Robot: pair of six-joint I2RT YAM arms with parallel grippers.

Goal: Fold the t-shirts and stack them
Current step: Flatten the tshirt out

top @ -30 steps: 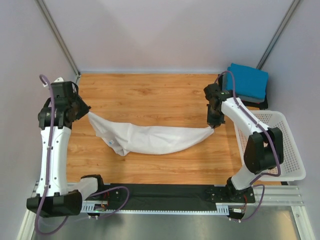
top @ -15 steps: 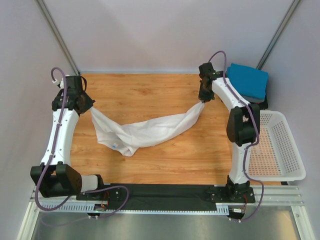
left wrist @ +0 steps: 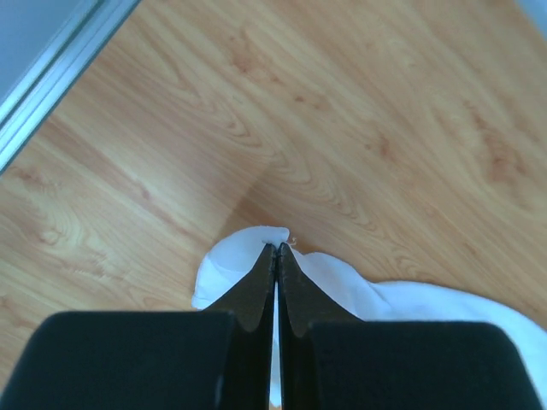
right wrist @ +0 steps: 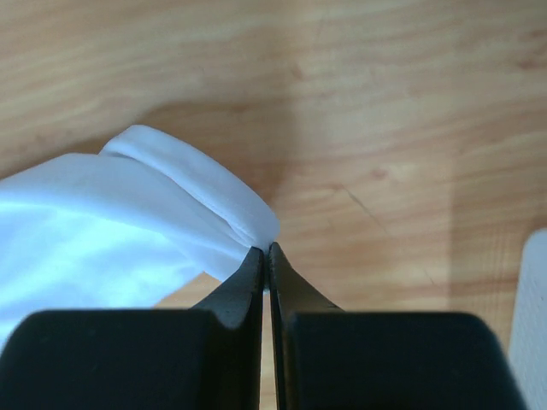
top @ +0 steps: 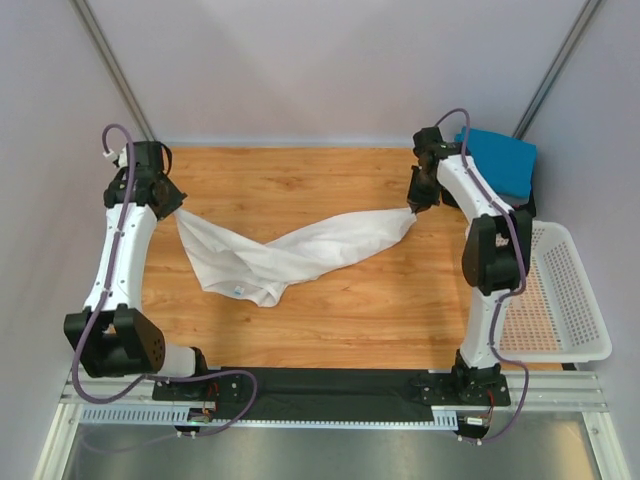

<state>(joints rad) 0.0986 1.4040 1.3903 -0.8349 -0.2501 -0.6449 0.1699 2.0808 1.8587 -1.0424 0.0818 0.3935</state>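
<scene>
White t-shirt slung, twisted, between left pincer and right pincer, both clamped on thin edges. Risk: cloth slips under tension; twist spoils fold.

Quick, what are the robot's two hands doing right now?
Left gripper: shut on the white t-shirt.
Right gripper: shut on the same white t-shirt.

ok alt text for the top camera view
A white t-shirt sags across a wooden table, the robot's left hand and right hand each pinching one end. A folded blue t-shirt and a white basket sit at the right.
</scene>
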